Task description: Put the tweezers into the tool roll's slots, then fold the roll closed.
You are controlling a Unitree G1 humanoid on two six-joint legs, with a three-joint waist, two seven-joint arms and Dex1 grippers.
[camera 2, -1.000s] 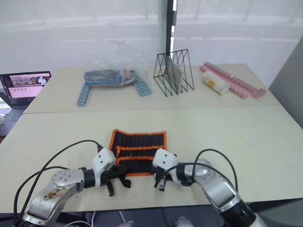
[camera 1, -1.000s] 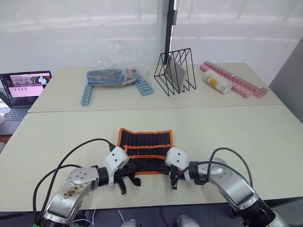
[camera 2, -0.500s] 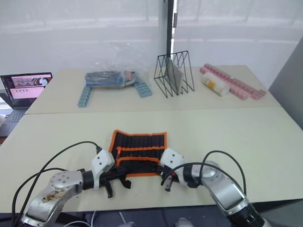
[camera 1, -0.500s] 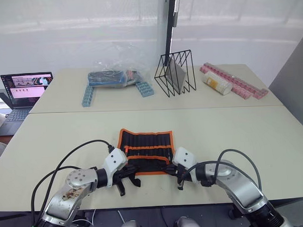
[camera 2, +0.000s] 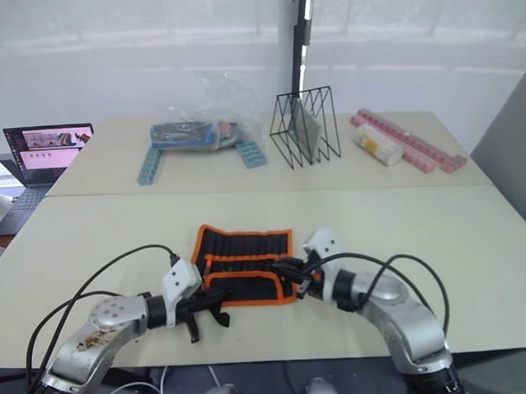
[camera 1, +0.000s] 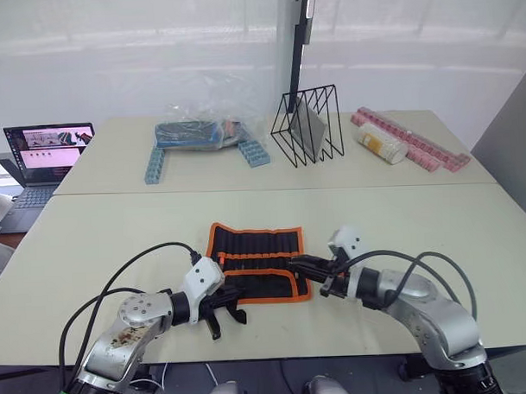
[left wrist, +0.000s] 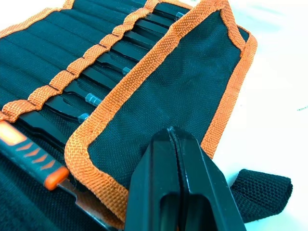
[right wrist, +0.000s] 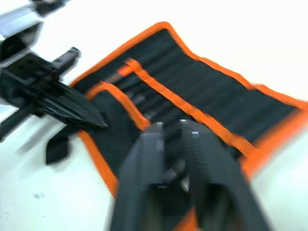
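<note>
I have the tool roll (camera 1: 254, 262) lying near the front edge of the table (camera 1: 437, 234), between my two arms, with its near flap already turned up over the lower part. In the left wrist view the tweezers (left wrist: 96, 77) sit side by side in the slots (left wrist: 72, 74), their tips showing beside the flap's orange trim.

My left gripper (camera 1: 222, 302) is at the roll's near left corner with its fingers pressed together; the tips rest on the flap, and I don't think any fabric is pinched. My right gripper (camera 1: 311, 273) is at the right edge of the roll; the right wrist view is blurred, so I cannot tell whether it has the edge.

The step in hand, as I judge it, is folding the roll closed. To do it well I'd keep the left tips pinning the flap flat, take the right edge cleanly by its trim, and carry it over low and evenly so the tweezers don't slide out.
</note>
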